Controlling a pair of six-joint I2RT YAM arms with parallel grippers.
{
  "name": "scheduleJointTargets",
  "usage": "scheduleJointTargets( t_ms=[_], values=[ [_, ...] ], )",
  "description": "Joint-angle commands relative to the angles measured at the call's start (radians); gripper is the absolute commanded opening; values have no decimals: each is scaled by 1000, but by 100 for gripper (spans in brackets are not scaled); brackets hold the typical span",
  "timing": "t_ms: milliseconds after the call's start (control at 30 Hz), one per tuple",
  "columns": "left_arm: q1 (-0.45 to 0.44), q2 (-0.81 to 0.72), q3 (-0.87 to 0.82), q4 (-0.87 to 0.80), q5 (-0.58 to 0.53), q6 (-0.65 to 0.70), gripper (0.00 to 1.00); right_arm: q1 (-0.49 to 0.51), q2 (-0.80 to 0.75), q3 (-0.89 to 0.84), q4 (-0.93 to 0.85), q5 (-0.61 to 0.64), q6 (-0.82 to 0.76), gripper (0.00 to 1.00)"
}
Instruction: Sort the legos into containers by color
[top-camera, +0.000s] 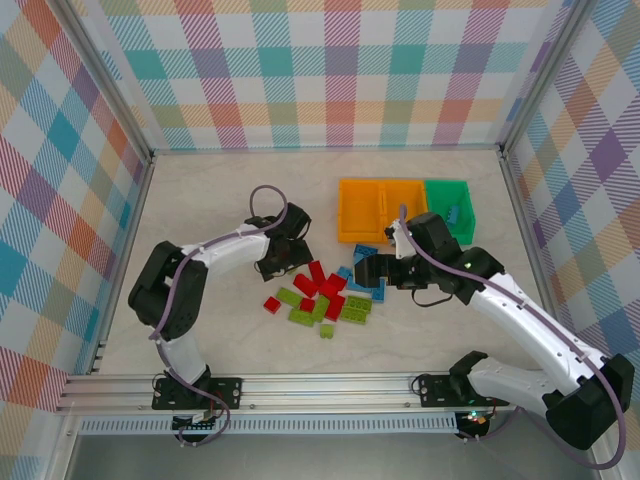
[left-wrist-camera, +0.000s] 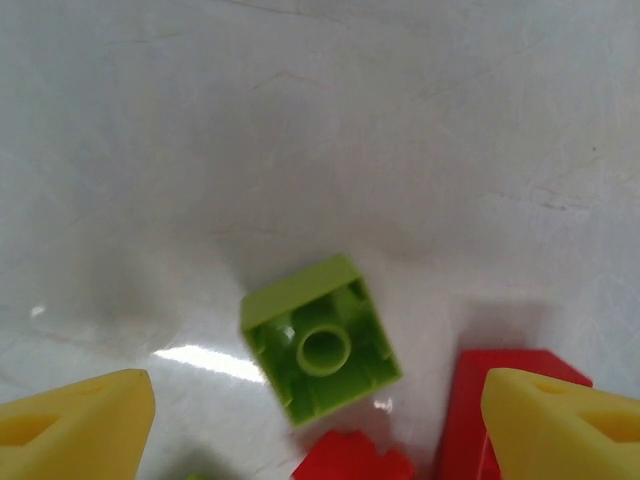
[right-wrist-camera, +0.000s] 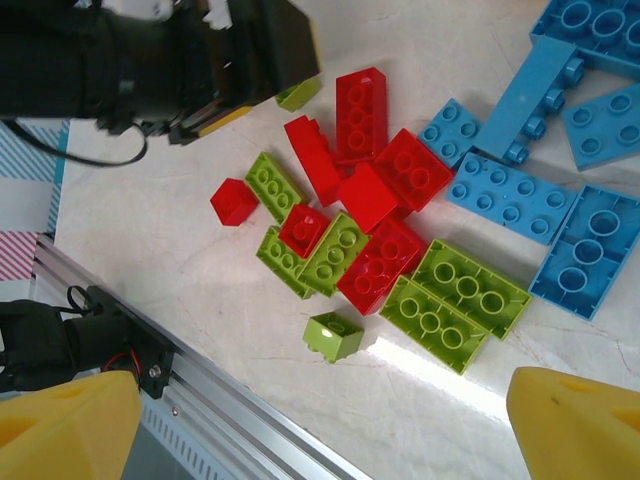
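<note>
The legos lie in a loose pile (top-camera: 325, 295) mid-table: lime green (right-wrist-camera: 455, 305), red (right-wrist-camera: 360, 110) and light blue (right-wrist-camera: 510, 195) bricks. A small lime brick (left-wrist-camera: 320, 340) lies upside down on the table at the pile's far left corner. My left gripper (left-wrist-camera: 320, 430) hovers open just above it, its yellow fingertips (left-wrist-camera: 75, 425) spread wide to either side. My right gripper (right-wrist-camera: 320, 430) is open too, high over the pile's right side (top-camera: 368, 272). The containers stand behind: two orange bins (top-camera: 365, 210) and a green bin (top-camera: 450, 205) holding a blue brick.
The aluminium rail (right-wrist-camera: 200, 400) runs along the table's near edge. Plaid walls (top-camera: 320, 70) enclose the table on three sides. The left gripper's black body (right-wrist-camera: 200, 60) looms over the pile's far left. Bare tabletop (top-camera: 200, 200) lies left of the pile.
</note>
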Motion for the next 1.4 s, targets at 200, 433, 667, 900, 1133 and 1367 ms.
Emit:
scheduleJointTargets(
  t_ms=[200,433,667,900,1133,1367],
  values=[
    [32,101,35,5,68,-35,57,30,-45,-22,-62,25,54,100],
    [40,57,22,-1,75,25,35,51,-32,-14,-64,37,70,100],
    [0,-93,142,79,121,191,29,61,-53,-20,-32,88,96,100],
    [-112,145,574,37,89,415,29,61,-109,-43,-5,163,118,100],
    [-111,463,937,-16,57,479,28,60,-147,-72,-10,167,146,100],
    [-111,582,1058,-19,46,486,43,60,-191,-101,-21,181,157,100]
  ],
)
